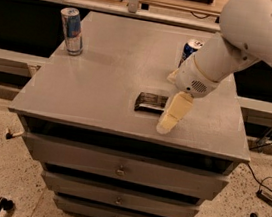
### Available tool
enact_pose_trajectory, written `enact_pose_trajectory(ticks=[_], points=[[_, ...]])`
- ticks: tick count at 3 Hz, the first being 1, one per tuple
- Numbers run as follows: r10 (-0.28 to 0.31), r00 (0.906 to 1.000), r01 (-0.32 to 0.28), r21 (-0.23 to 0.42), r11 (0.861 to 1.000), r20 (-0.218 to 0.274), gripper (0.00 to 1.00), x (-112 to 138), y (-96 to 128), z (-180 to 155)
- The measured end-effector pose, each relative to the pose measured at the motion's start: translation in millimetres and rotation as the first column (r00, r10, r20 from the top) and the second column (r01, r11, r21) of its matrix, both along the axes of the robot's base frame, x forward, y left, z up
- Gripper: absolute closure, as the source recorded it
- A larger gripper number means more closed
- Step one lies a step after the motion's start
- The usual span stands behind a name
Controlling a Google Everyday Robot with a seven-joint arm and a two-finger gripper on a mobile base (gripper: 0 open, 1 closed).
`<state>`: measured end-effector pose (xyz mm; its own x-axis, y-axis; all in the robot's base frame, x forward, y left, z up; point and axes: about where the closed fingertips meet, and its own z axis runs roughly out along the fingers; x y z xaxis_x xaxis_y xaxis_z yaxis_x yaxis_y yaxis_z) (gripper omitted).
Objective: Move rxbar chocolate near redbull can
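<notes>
The rxbar chocolate (149,102), a flat dark bar with a pale strip, lies on the grey cabinet top (105,76) right of centre, near the front. Its right end is hidden behind my gripper. My gripper (166,126) is cream coloured and points down and left, directly over the bar's right end, close above the front part of the top. The white arm comes in from the upper right. The redbull can (72,31) stands upright at the far left corner, well away from the bar.
A dark-blue Pepsi can (188,49) stands at the far right, partly hidden behind my arm. The cabinet has several drawers (121,169) below. A shelf with objects runs behind. Cables lie on the floor at the right.
</notes>
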<state>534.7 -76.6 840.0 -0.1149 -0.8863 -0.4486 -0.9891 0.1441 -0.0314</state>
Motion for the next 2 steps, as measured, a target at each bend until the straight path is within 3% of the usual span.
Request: enact_pose_trajectory(ticks=[1, 2], points=[[0.008, 0.9998, -0.008, 0.000, 1.000, -0.017, 0.04, 4.1, 8.0, -11.4], [0.010, 0.9998, -0.010, 0.000, 1.000, -0.018, 0.34, 3.5, 9.0, -12.0]])
